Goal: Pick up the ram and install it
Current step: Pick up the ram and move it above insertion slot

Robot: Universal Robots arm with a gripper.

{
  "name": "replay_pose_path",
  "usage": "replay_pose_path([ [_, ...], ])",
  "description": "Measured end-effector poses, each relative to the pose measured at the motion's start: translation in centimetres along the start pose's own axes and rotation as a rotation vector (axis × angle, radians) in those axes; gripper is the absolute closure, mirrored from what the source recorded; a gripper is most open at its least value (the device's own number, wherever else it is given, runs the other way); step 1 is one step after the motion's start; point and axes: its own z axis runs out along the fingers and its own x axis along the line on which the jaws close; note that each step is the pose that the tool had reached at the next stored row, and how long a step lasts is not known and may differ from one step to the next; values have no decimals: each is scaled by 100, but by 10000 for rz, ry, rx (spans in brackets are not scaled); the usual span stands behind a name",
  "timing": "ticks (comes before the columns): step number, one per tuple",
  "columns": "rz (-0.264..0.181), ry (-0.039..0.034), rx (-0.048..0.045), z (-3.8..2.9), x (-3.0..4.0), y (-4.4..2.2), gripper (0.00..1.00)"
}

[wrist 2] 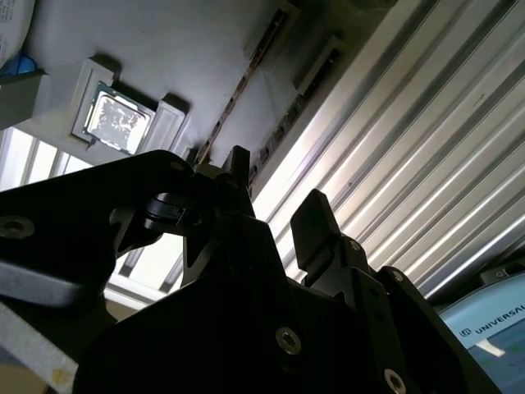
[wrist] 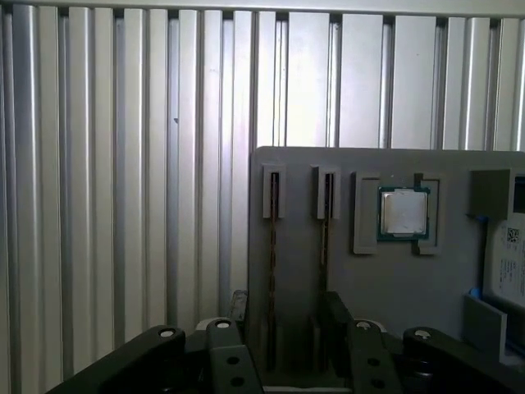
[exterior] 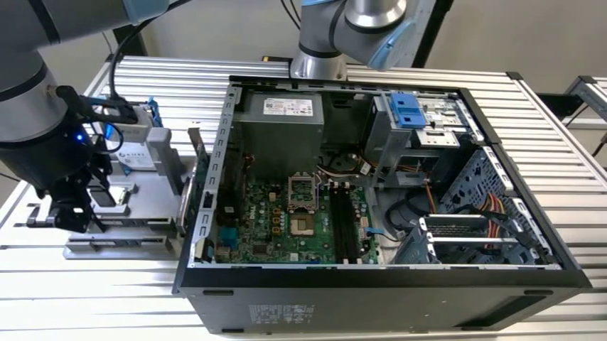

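Two thin ram sticks stand on edge in slots of a grey fixture tray (wrist: 394, 287); one ram stick (wrist: 273, 246) (wrist 2: 232, 103) runs in line with the gap between my fingers, and the other stick (wrist: 326, 238) lies by one finger. My gripper (wrist: 285, 312) (wrist 2: 275, 193) hangs open just above the tray, holding nothing. In the exterior view the gripper (exterior: 76, 213) is over the tray at the exterior view's left, beside the open computer case (exterior: 379, 213). The motherboard's black ram slots (exterior: 342, 227) lie inside the case.
A square silver CPU (wrist: 403, 213) (wrist 2: 119, 121) sits in a tray pocket near the sticks. A hard drive (exterior: 133, 145) stands at the tray's back. The ribbed aluminium table (wrist: 123, 164) surrounds the tray. Cables and a drive cage (exterior: 474, 227) crowd the case's right.
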Motion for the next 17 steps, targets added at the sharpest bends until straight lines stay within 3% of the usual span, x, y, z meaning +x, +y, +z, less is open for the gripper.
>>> replay_pose_path([
  [17,0,3,0,43,0,-1,0],
])
